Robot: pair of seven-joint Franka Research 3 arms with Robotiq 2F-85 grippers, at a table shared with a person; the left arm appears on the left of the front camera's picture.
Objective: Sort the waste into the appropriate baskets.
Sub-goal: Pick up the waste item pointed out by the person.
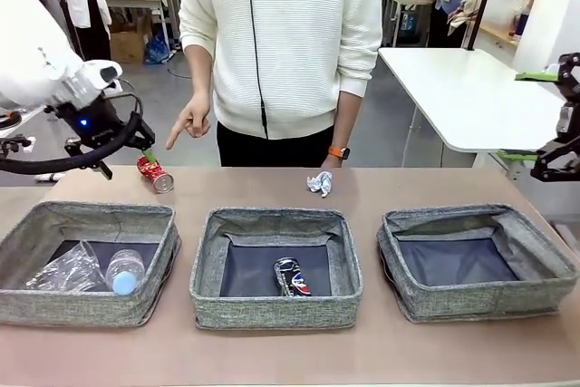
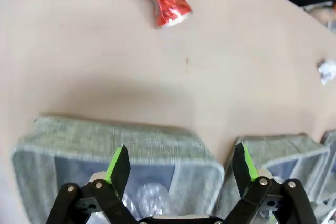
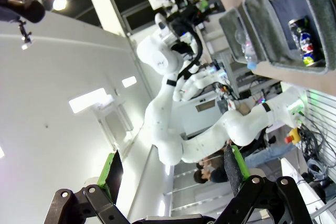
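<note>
The crushed red can point(image 1: 155, 172) is seen lying on the table point(image 1: 272, 355) behind the left basket point(image 1: 91, 307), near the left gripper point(image 2: 180, 156), whose 2 fingers are spread with nothing between them. A person's hand point(image 1: 190, 122) is pointed down at the can. The crumpled white paper wad point(image 1: 320, 184) is found behind the middle basket point(image 1: 272, 310), where the dark blue-silver can point(image 1: 292, 276) is lodged. The clear plastic bag point(image 1: 65, 271) and the bottle point(image 1: 125, 272) are contained in the left basket. The right gripper point(image 1: 526, 115) is held above the table's right edge, its fingers spread and unloaded.
</note>
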